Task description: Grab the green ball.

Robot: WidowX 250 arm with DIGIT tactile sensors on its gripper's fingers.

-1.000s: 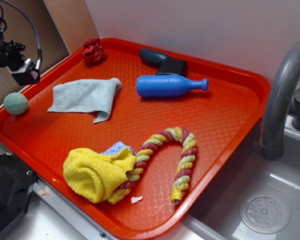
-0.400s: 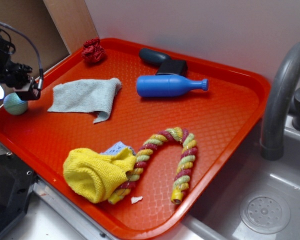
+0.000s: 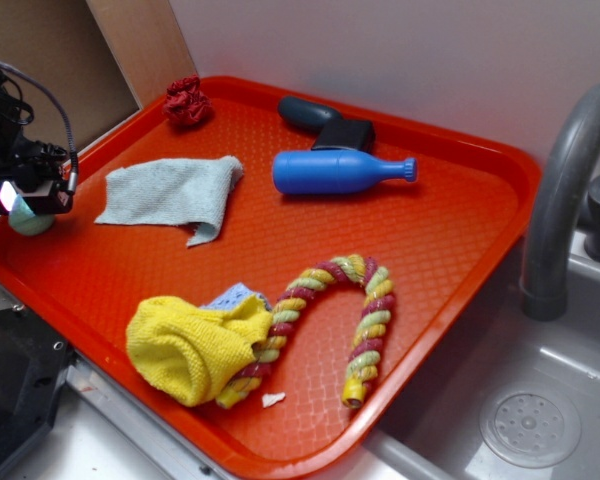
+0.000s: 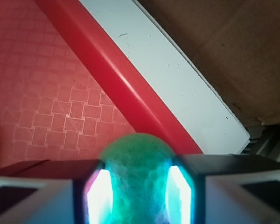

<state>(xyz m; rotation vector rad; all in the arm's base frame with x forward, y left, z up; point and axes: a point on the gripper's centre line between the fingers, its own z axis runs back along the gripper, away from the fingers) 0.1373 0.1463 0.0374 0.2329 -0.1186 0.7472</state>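
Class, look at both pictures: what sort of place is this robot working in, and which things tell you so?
Probably a mock kitchen sink area set up for robot practice. A grey faucet curves over a sink basin with a drain, and an orange tray beside it holds toys and cloths, including a blue bottle.

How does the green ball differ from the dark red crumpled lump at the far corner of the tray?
The green ball is pale mint, round and evenly textured; the dark red lump is ruffled and irregular. The ball sits at the tray's left rim between the fingers of the claw; the lump lies free at the far corner, with nothing near it. Both are small, far smaller than the blue bottle.
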